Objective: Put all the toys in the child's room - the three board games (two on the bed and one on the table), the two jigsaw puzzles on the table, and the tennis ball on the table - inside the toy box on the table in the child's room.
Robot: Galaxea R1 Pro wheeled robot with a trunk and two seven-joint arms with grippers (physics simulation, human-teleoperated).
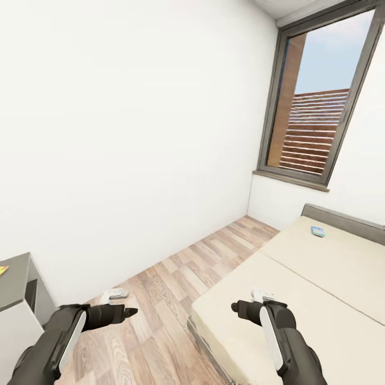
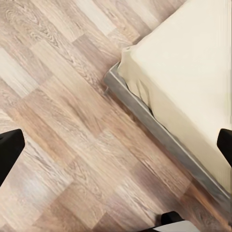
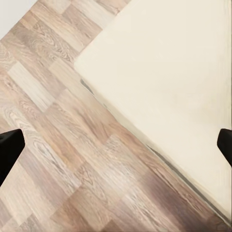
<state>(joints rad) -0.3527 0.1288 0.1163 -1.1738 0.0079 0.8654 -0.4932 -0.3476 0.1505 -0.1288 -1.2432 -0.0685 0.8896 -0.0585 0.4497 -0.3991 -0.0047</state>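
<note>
A small blue board game [image 1: 318, 231] lies on the cream bed [image 1: 331, 278] near its far grey headboard. At the left edge stands a corner of the grey table [image 1: 15, 275]. A yellow-and-red flat thing [image 1: 2, 269] pokes in on it, and I cannot tell what it is. My left gripper [image 1: 128, 312] hangs open over the wood floor. My right gripper [image 1: 236, 307] is open above the bed's near corner. Both wrist views look down on the bed's [image 2: 193, 72] edge [image 3: 169, 72], with fingertips [image 2: 9, 150] [image 3: 9, 150] spread wide and nothing between them. The toy box, jigsaw puzzles and tennis ball are out of view.
A strip of wood floor [image 1: 176, 278] runs between the white wall [image 1: 123, 133] and the bed toward a tall window [image 1: 315, 101] in the far corner. The bed's grey frame [image 2: 159, 130] borders the floor.
</note>
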